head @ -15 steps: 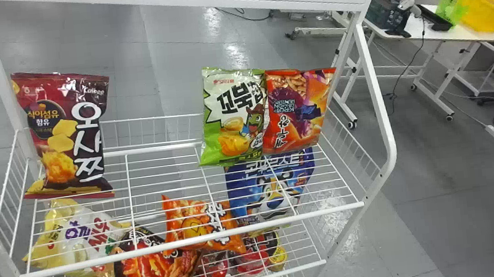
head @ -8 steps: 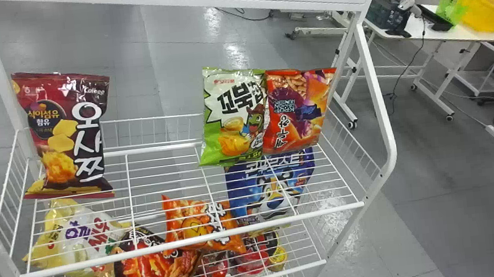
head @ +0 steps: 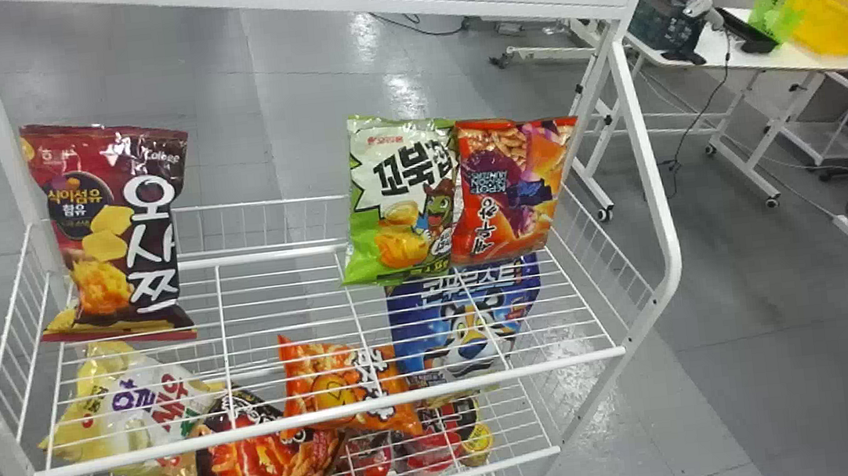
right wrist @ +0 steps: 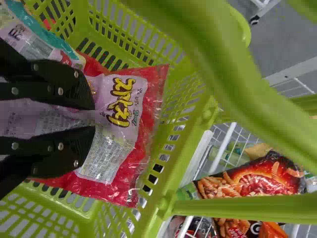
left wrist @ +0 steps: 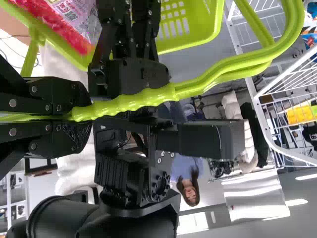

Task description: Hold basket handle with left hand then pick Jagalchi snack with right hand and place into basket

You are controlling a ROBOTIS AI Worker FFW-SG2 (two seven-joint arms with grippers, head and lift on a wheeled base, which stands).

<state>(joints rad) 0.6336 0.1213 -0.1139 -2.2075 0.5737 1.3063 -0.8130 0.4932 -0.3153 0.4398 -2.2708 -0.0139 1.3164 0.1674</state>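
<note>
In the left wrist view my left gripper [left wrist: 74,114] is shut on the green basket handle [left wrist: 148,98], beside the green basket [left wrist: 200,29]. A red-and-pink bag [left wrist: 81,20] shows inside that basket. The Jagalchi snack [right wrist: 131,129], a red and pale pink bag with yellow lettering, is within the basket [right wrist: 163,171] in the right wrist view. My right gripper [right wrist: 94,118] is opening on this bag, its fingers on either side of a crumpled fold. A teal-edged bag [right wrist: 42,37] lies beside it in the basket.
The white wire rack [head: 333,421] carries a dark red bag [head: 112,231], a green bag [head: 400,197] and an orange bag [head: 513,185] above, with several snacks lower down. A yellow basket [head: 834,17] stands on a table at the far right.
</note>
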